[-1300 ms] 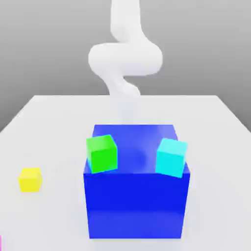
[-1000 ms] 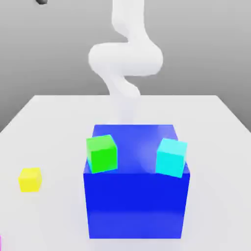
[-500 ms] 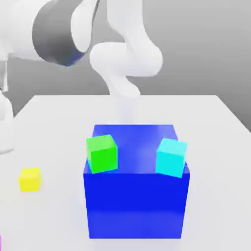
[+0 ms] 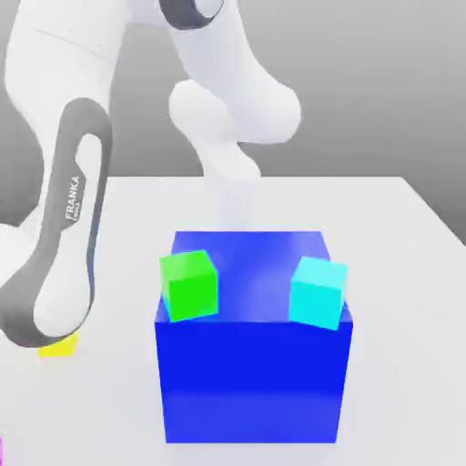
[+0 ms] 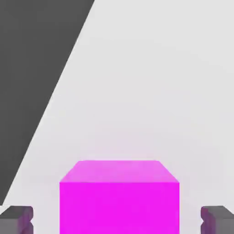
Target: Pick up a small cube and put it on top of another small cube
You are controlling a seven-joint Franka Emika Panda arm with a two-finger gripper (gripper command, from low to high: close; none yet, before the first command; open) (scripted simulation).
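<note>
While magenta cube (image 5: 119,208) awaits grasp: it sits on the table (image 4: 400,364).
Gripper (image 5: 117,220): I stand open around it, gaps both sides.
Yellow cube (image 4: 59,347): partly behind my arm (image 4: 68,209).
Stacking: pending; I must grip, lift, place.

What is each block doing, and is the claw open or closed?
Claw: open, one finger on each side of the magenta cube
Magenta cube: on the table, between the fingers
Yellow cube: partly hidden behind the arm
Green cube: on the blue box
Cyan cube: on the blue box
Blue box: standing on the table
</note>
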